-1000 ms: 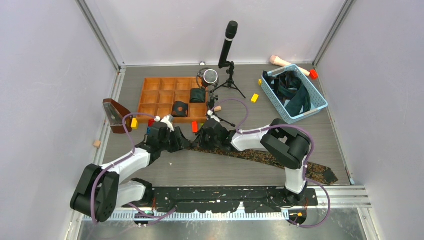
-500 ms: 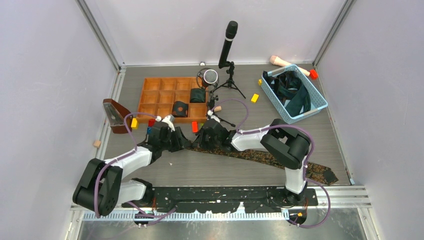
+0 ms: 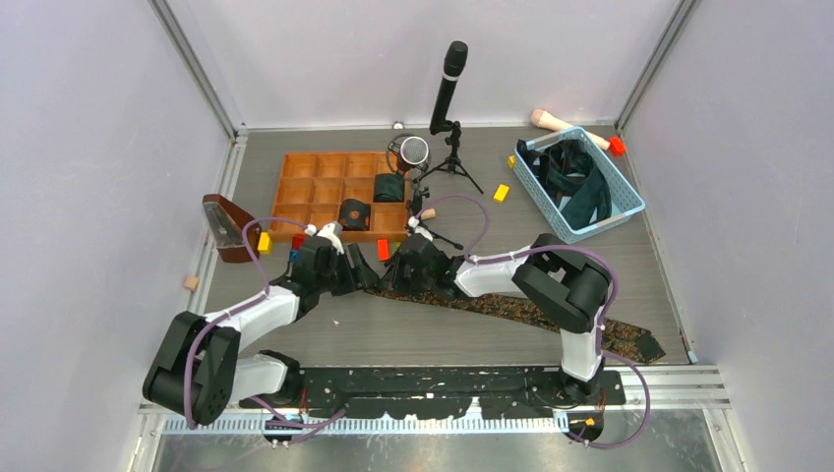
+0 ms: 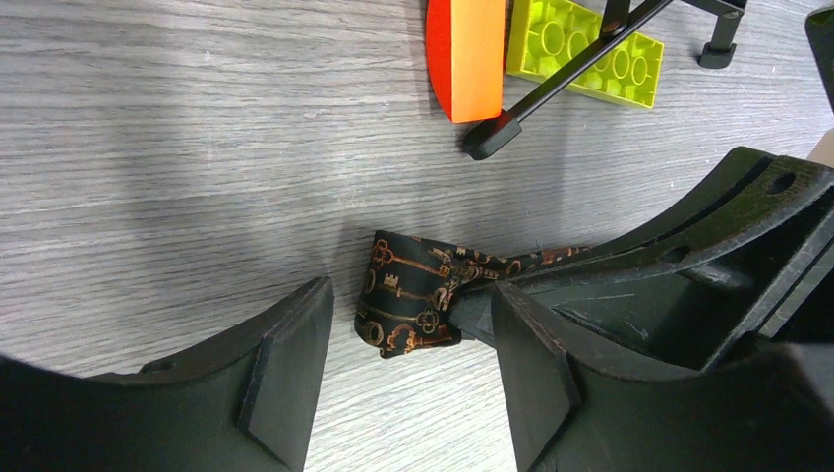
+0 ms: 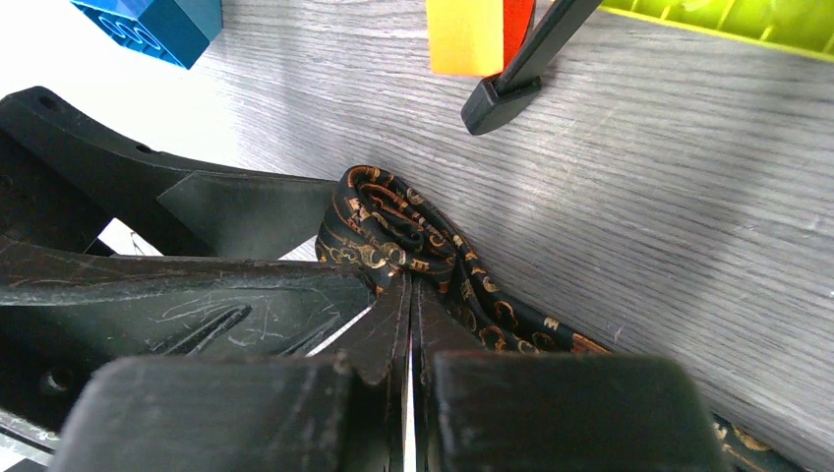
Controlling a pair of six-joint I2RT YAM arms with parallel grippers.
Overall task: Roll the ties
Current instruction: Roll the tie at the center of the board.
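Note:
A dark tie with brown-gold print point(image 3: 511, 310) lies across the table from the near right to the middle. Its narrow end is wound into a small coil point(image 4: 408, 305), also seen in the right wrist view point(image 5: 379, 221). My right gripper point(image 3: 391, 276) point(image 5: 410, 285) is shut and pinches the tie at the coil. My left gripper point(image 3: 356, 275) point(image 4: 408, 383) is open, with one finger on each side of the coil, not touching it. Two rolled ties point(image 3: 354, 213) point(image 3: 389, 187) sit in the wooden tray point(image 3: 315, 167). Several more ties point(image 3: 575, 182) lie in the blue basket point(image 3: 629, 208).
A microphone tripod point(image 3: 447, 98) stands behind the grippers, one leg tip point(image 4: 487, 138) close to the coil. A red-orange block point(image 4: 467, 54), a lime brick point(image 4: 580, 49) and a blue brick point(image 5: 157, 25) lie nearby. A metronome point(image 3: 224, 226) is at the left.
My left gripper has shifted slightly away from me, toward the tray, and stays open. The right gripper and the tie have not visibly moved.

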